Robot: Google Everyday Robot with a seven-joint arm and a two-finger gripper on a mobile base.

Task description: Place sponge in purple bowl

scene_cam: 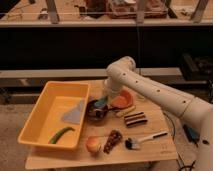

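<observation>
The teal sponge (101,102) is being released at the tip of my gripper (103,100), just above the right part of the purple bowl (95,111). The gripper hangs down from the white arm and is opening to release the sponge. The purple bowl sits on the wooden table between the yellow tray and the orange bowl (122,100). Its dark inside is partly covered by the sponge and gripper.
A yellow tray (37,122) at the left holds a grey-blue cloth (75,114) and a green item (61,134). A dark striped block (135,118), a yellow item (125,110), a round fruit (93,144), a brown item (113,140) and a brush (145,138) lie on the table (160,147).
</observation>
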